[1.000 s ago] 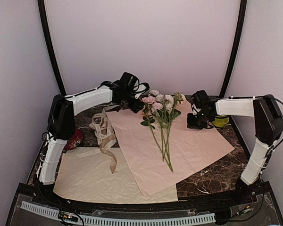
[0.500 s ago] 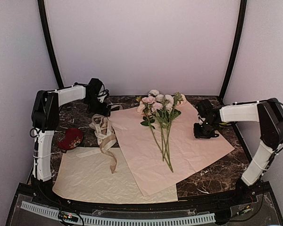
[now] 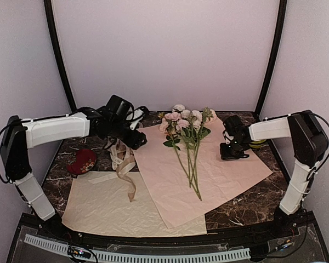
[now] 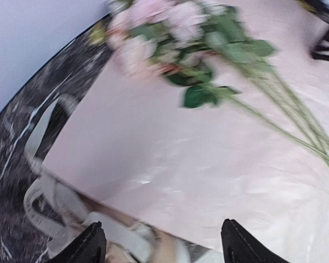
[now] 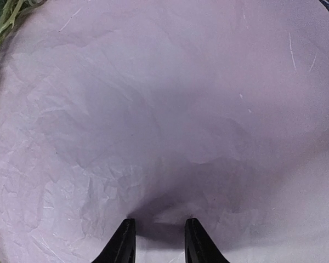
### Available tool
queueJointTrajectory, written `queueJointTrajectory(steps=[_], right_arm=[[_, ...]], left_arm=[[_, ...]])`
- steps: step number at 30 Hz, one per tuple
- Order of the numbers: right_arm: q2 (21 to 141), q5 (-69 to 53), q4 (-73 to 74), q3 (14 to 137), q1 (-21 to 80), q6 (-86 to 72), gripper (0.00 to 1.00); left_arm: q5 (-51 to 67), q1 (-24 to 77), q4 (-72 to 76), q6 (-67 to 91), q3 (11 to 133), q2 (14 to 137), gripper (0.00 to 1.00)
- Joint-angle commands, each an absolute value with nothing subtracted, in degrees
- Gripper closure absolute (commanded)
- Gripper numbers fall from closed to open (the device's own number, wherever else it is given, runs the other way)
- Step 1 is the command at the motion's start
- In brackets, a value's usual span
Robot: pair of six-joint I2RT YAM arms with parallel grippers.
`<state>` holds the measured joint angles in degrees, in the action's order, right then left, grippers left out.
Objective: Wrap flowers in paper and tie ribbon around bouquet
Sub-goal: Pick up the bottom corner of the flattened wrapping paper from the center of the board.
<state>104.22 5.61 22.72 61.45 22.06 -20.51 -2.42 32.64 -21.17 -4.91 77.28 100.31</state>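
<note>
R tool (image 5: 159,223) at paper (image 3: 208,170), dark marble table (image 3: 252,204), pale walls (image 3: 164,49).

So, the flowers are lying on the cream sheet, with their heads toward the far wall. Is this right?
Not quite. The flowers lie on the pink paper, not on the cream sheet, which sits nearer and to the left, partly under the pink one. Their heads do point toward the far wall. The top external view shows it.
</note>
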Motion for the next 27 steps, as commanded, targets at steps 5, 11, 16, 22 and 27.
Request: queueJointTrajectory(steps=[5, 11, 16, 22, 27], right_arm=[[99.51, -3.03, 22.63, 60.26, 24.16, -17.78, 0.69], [96.86, -11.03, 21.48, 58.72, 30.56, -19.20, 0.68], [97.12, -17.49, 16.88, 57.13, 32.69, -22.85, 0.68], [98.85, -15.92, 14.74, 57.23, 32.81, -25.49, 0.69], [100.74, -10.99, 15.28, 58.53, 32.95, -26.42, 0.75]], left_arm=[[14.98, 56.50, -8.79, -25.95, 52.50, 84.27, 0.28], [18.95, 62.48, -9.52, -41.58, 49.00, 85.89, 0.28], [15.29, 65.63, -7.64, -49.17, 49.69, 91.75, 0.29], [13.93, 65.96, -12.14, -55.08, 52.57, 96.05, 0.38], [3.62, 67.37, -13.28, -59.95, 55.14, 102.60, 0.48]])
